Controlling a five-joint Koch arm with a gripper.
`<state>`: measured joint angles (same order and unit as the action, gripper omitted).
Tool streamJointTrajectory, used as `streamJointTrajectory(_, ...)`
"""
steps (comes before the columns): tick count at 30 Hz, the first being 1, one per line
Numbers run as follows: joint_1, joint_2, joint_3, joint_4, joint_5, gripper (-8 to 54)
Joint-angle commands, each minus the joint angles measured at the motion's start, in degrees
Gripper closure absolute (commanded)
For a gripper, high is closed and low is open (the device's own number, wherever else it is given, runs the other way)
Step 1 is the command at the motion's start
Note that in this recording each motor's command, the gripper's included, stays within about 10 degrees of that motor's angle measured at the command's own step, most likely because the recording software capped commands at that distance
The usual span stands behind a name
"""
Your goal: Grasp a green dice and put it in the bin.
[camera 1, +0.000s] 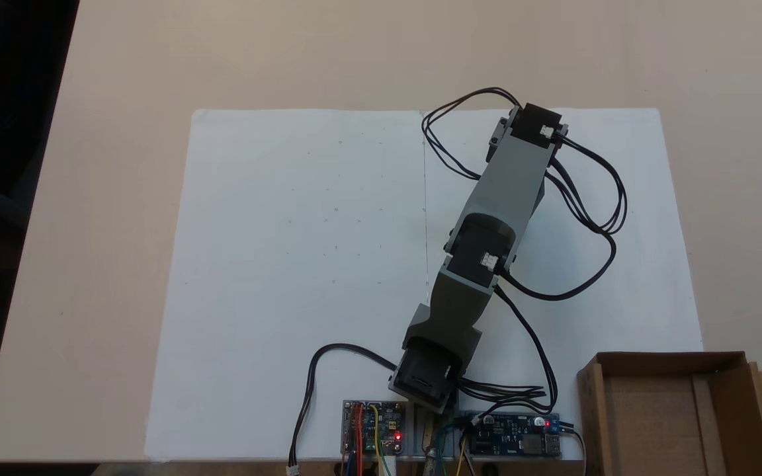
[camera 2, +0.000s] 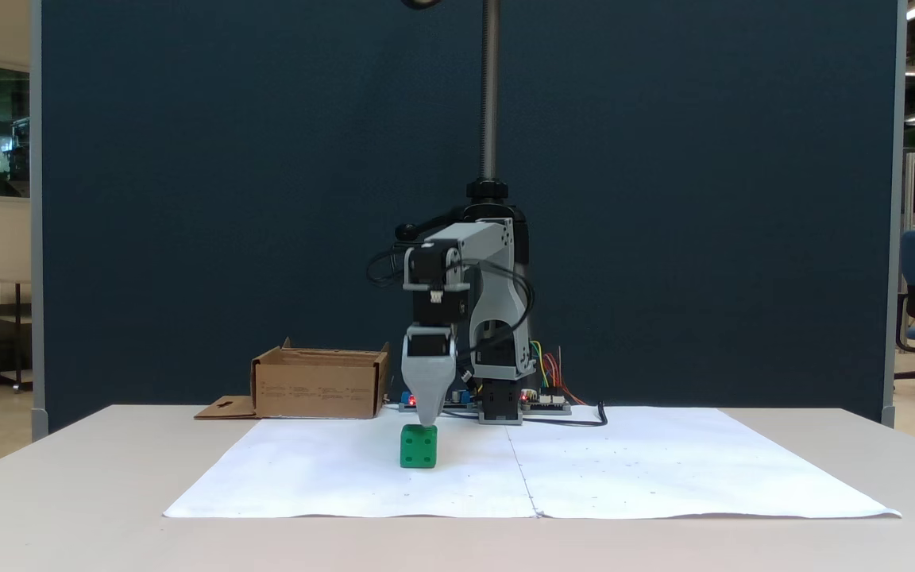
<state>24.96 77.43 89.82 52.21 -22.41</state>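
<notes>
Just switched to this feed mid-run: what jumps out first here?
The green dice stands out in a fixed view, sitting on the white paper right under the gripper, whose tip comes down onto its top. Whether the jaws are open or shut cannot be told. The bin sits empty beside the arm's base, on the paper's corner.
</notes>
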Motion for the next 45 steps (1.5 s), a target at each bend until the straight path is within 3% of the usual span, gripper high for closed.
streamJointTrajectory(1,0.97,0.09,-1.93,1.58,-3.25,3.8)
streamJointTrajectory(45,3.25,-6.24,-1.93,-6.24,-7.65,3.8)
